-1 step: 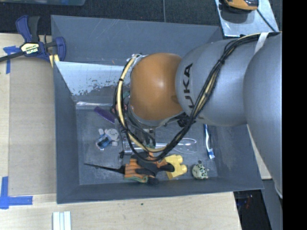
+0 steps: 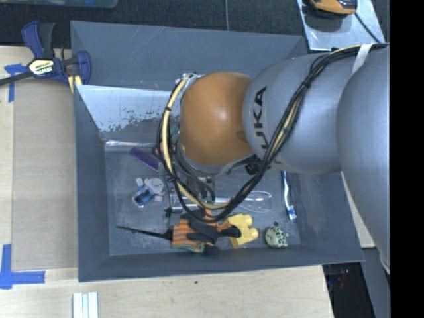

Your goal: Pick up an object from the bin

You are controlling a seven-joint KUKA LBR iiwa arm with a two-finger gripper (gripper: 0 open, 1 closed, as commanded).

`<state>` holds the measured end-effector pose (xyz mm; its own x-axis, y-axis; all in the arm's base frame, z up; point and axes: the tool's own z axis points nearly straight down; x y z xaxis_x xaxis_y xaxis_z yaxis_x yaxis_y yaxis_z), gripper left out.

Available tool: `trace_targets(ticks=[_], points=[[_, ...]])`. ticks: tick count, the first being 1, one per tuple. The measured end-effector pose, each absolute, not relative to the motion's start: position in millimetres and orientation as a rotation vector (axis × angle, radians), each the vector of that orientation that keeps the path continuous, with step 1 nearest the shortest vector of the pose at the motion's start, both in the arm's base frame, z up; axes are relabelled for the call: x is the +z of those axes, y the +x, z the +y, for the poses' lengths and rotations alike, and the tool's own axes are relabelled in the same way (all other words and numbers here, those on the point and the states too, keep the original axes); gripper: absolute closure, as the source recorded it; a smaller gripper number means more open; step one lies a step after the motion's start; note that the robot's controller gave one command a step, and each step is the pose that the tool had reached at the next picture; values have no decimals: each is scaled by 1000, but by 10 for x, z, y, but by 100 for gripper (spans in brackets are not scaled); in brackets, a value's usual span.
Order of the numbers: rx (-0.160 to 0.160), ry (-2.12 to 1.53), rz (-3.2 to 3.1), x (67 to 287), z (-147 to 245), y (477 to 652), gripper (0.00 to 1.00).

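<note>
Bin contents as I logged them from the console, each placed against the yellow block [image 2: 244, 230], left to right.

1. Thin black stick [image 2: 142, 230]: well left of the block, flat on the floor of the bin [image 2: 93, 197], one end reaching the heap.
2. Small blue-and-white piece [image 2: 142, 195], with a pale grey piece [image 2: 156, 185] just beside it: left of the block and farther from the near wall.
3. Purple strip [image 2: 142, 156]: farthest from the block, up by the far wall's foot.
4. Heap of orange, black and green things [image 2: 191, 236]: against the block's left side. I took this as the likeliest pick, since it lay nearest under the tool.
5. Gripper [image 2: 192, 204]: just left of the block and over the heap, below the orange wrist cover [image 2: 212, 118]. Cables and the cover hid it, so I could not tell whether it was spread or closed, or whether it held anything. I judged the arm stood steeply so as to come down on the heap from above.
6. Clear plastic piece [image 2: 260, 201]: just beyond the block.
7. Speckled greenish ball [image 2: 277, 236]: just right of the block, apart from it.
8. Blue-and-white pen-like stick [image 2: 289, 201]: right of the block, lying loose.
</note>
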<state>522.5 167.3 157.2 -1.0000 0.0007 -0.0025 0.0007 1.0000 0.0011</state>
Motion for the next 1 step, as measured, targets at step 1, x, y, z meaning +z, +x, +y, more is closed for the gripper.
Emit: trace_targets(ticks=[1], points=[[5, -224, 3120, 1244, 1702, 5583, 0]])
